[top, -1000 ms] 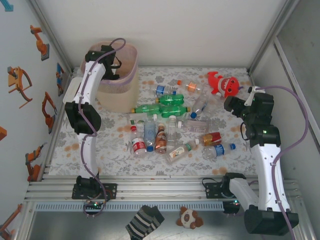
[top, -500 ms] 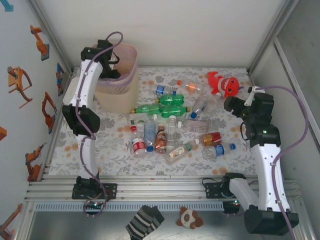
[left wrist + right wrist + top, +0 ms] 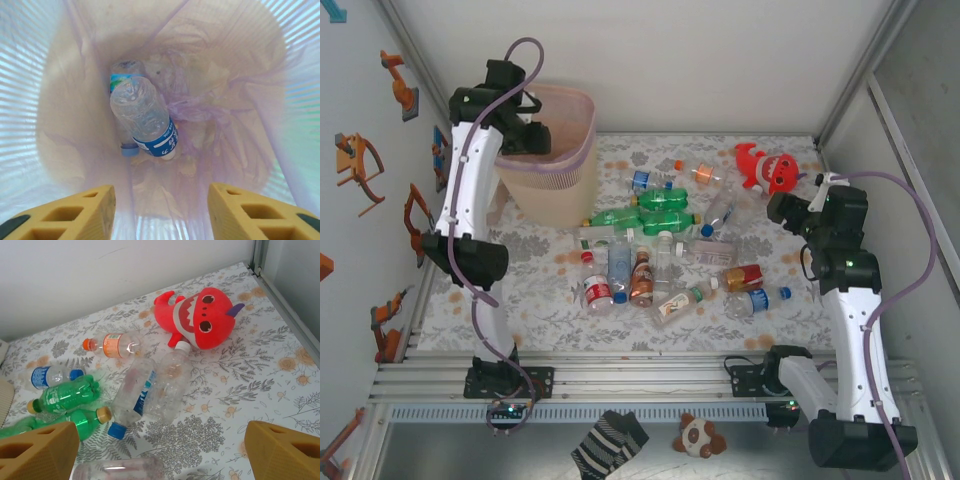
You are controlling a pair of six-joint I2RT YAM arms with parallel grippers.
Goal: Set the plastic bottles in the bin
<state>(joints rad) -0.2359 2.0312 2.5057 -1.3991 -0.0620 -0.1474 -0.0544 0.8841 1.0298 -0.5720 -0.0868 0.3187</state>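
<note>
Flowered bench (image 3: 550, 300) carries roughly sixteen plastic bottles (image 3: 641, 280), one red plush toy (image 3: 200, 317) and one pink bin (image 3: 560, 190) at its far left corner. Two further bottles (image 3: 142, 117) lie inside the bin. Left tool (image 3: 161, 200) hangs over them, partly open and empty. Right tool (image 3: 162, 450) gapes wide above the bench, touching nothing.

Down inside the bin (image 3: 30, 100), a clear bottle (image 3: 142, 117) with a blue label slants from 11 towards 5 o'clock on the crumpled purple liner (image 3: 215, 115), lying across a second bottle (image 3: 124, 70). The left gripper (image 3: 161, 200) hangs above with nothing between its yellow fingers (image 3: 75, 210), which sit apart at 7 and 5 o'clock
</note>
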